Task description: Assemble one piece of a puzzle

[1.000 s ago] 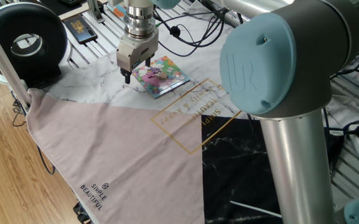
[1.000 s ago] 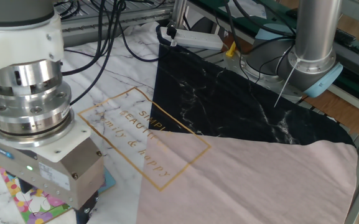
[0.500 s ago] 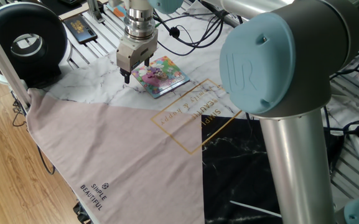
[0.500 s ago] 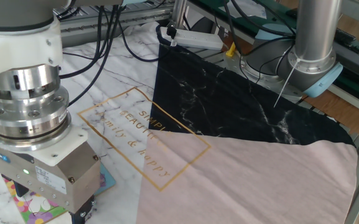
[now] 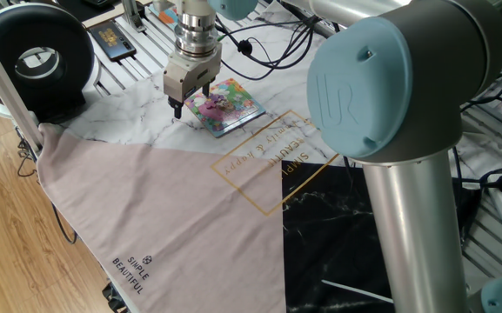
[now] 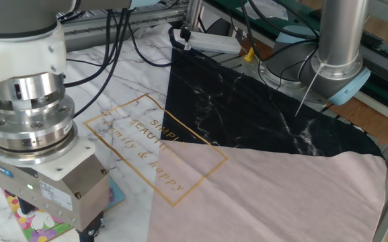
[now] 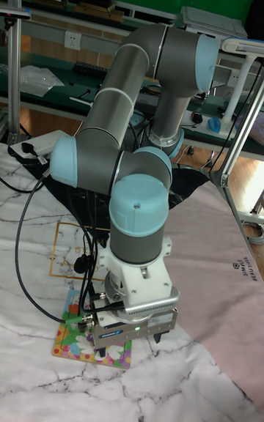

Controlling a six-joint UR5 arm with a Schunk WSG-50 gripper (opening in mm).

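While the gripper (image 5: 190, 103) hangs over the left corner of the puzzle (image 5: 224, 106) in one fixed view, a purple piece shows. The other fixed view shows only the puzzle's corner (image 6: 35, 225) under the gripper body; whether the jaws pinch anything cannot be told. In the tall fixed view the puzzle (image 7: 77, 345) lies beneath the wrist; placement seems underway, unfinished.

One fixed view looks from far across the tabletop (image 5: 146, 191) at the hand (image 5: 190, 98); the other sits close beside it; the tall view faces it frontally. All share the puzzle (image 5: 224, 104).
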